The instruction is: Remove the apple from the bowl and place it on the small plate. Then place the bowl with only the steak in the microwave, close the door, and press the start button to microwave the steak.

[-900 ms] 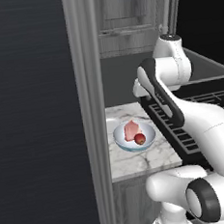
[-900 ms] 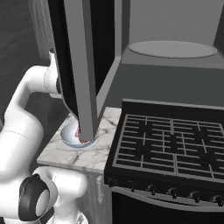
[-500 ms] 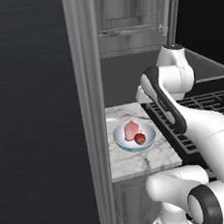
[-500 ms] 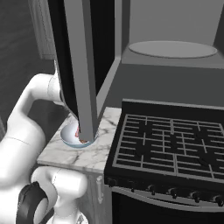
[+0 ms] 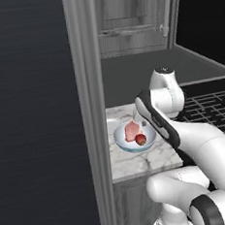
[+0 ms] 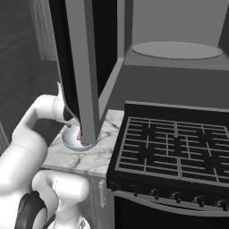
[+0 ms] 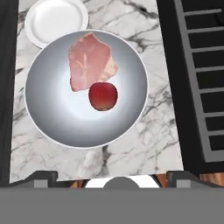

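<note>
Now the little round red apple sits beside the pink slab of steak in the wide white bowl. Above them, the two-finger gripper is spread wide, holding nothing.

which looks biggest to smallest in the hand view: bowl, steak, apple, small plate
1. bowl, clearly the widest
2. small plate, partly cut off by the frame's top edge, so its full size is a little unsure
3. steak, a bit less wide than the plate
4. apple, smallest
</note>
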Motion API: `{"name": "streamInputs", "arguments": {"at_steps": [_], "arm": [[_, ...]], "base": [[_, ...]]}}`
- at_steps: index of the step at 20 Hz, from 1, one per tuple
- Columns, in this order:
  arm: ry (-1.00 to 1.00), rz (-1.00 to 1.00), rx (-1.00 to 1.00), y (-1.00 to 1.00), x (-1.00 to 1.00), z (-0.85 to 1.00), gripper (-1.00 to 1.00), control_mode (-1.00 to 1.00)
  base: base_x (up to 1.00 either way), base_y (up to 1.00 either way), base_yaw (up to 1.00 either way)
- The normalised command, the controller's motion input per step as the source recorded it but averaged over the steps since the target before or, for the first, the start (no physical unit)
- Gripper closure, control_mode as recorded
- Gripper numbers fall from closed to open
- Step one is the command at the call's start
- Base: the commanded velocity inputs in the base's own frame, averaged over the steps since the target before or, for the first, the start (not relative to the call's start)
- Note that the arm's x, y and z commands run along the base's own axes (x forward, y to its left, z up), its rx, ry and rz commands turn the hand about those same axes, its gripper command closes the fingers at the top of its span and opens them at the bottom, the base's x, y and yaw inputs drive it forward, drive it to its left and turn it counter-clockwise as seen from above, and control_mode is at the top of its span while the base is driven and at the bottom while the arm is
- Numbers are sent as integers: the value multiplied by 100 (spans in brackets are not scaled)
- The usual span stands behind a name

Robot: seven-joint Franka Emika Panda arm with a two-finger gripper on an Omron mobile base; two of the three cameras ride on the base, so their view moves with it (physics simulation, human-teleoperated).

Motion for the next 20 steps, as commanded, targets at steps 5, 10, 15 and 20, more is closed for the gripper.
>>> {"name": "streamInputs", "arguments": {"at_steps": [5, 10, 15, 20], "arm": [[13, 13, -5, 24, 41, -53, -100, -100], [23, 15, -11, 18, 48, -40, -100, -100], [13, 12, -6, 13, 31, -46, -100, -100], [0, 7, 0, 0, 22, -38, -100, -100]], "base": [[0, 0, 0], [0, 0, 0], [0, 0, 0], [0, 0, 0]]}}
